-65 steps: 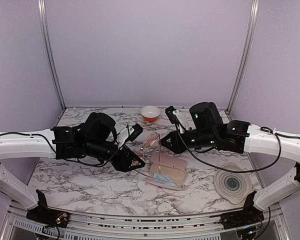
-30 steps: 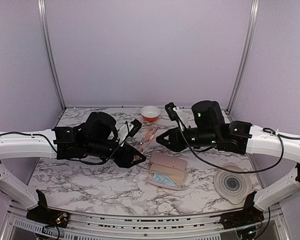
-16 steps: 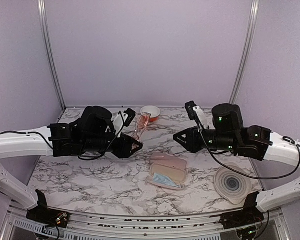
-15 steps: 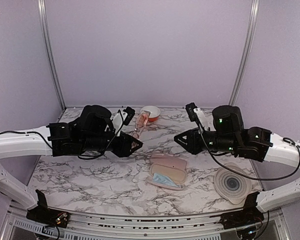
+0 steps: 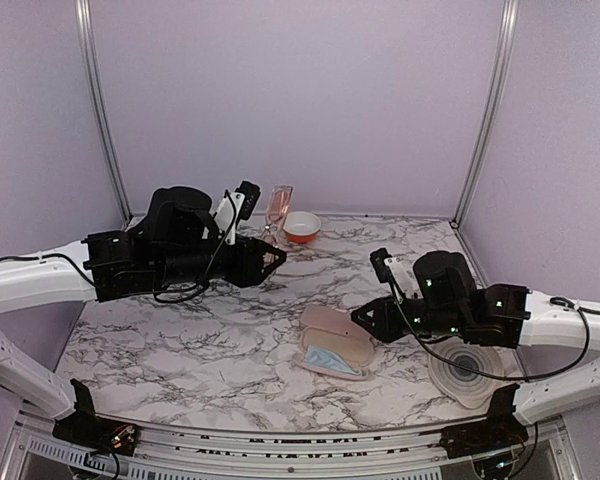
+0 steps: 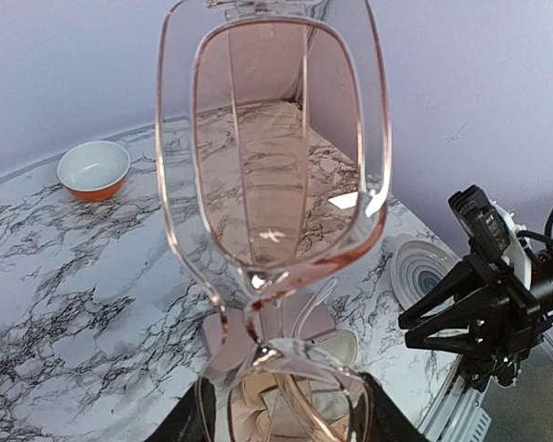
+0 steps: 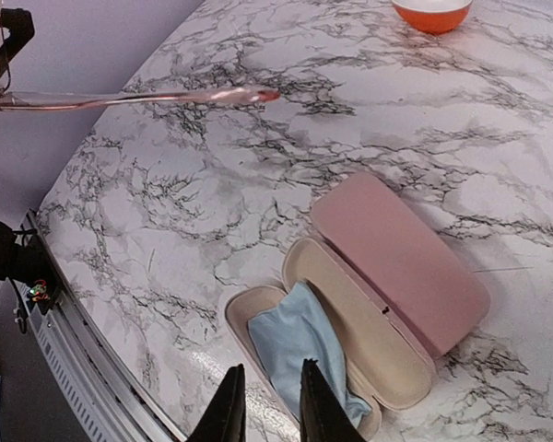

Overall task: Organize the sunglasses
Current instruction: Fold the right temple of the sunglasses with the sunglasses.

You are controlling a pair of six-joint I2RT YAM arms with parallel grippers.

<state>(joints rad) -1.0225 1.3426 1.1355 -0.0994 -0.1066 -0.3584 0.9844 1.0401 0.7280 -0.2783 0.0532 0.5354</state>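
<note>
My left gripper (image 5: 272,258) is shut on the sunglasses (image 5: 278,206), a clear-framed pair with pale pink lenses, and holds them upright, high above the back of the table. In the left wrist view the sunglasses (image 6: 275,166) fill the frame, their lower lens between my fingers (image 6: 189,425). One temple arm of the sunglasses (image 7: 138,96) shows in the right wrist view. My right gripper (image 5: 364,321) hovers, narrowly open and empty, over the open pink case (image 5: 338,330); it (image 7: 269,412) is above the light blue cloth (image 7: 300,343).
The open case (image 7: 401,260) lies centre front with the cloth (image 5: 332,361) in its near half. An orange bowl (image 5: 301,226) stands at the back. A grey ringed disc (image 5: 467,370) lies front right. Purple walls enclose the table.
My left gripper has lifted the sunglasses off the table, up and toward the back. My right gripper let go of them, swung away right, then came down toward the open case.
</note>
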